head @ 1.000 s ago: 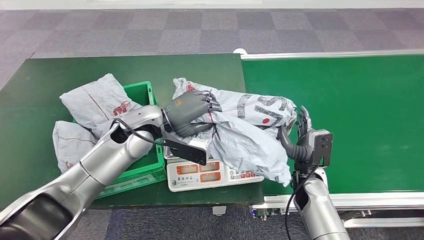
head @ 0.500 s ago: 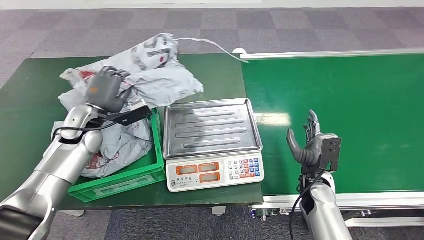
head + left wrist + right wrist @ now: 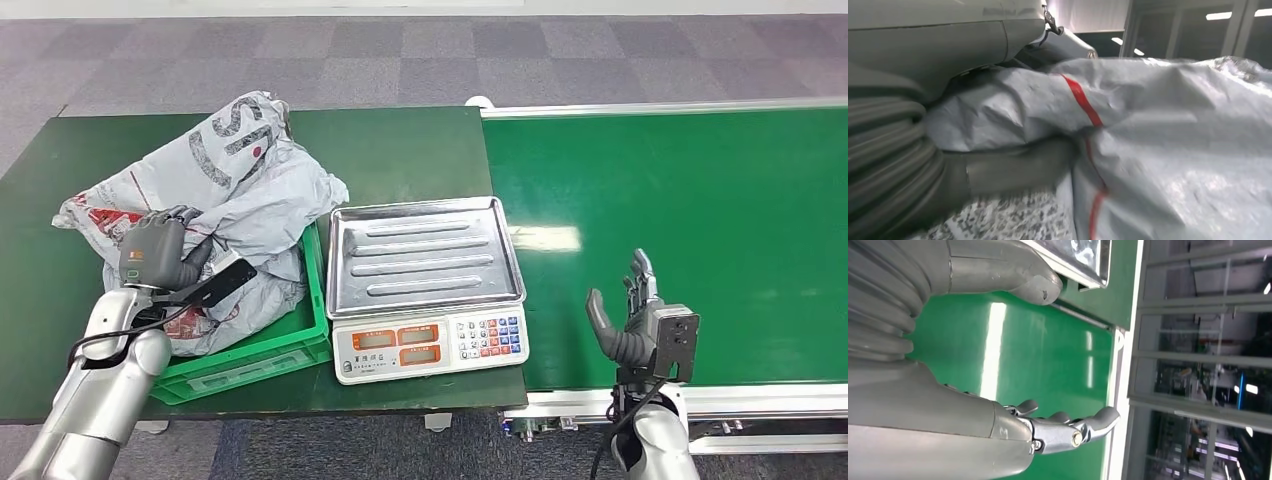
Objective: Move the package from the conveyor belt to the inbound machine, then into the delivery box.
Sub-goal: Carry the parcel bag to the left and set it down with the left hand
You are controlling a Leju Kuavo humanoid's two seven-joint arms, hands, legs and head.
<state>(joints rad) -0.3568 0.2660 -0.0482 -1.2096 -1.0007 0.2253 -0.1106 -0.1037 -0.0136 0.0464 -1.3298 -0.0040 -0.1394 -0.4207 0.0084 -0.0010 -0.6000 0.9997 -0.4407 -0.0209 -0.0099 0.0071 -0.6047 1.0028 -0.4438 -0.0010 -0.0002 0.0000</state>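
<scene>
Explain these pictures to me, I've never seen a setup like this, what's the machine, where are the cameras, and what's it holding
This is a humanoid robot with two silver arms. One picture looks down from its head; the other two come from cameras at each wrist. Its left hand grips a grey plastic package, its fingers closed on the wrinkled plastic, over a green crate that holds other grey bags. Beside the crate stands a weighing scale with a bare steel tray. To the right runs a green conveyor belt. The right hand hovers open above the belt and holds nothing.

package point(image 3: 240, 180) in box point(image 3: 290, 345), scale point(image 3: 425, 285) right of box, conveyor belt point(image 3: 700, 200) rightmost
</scene>
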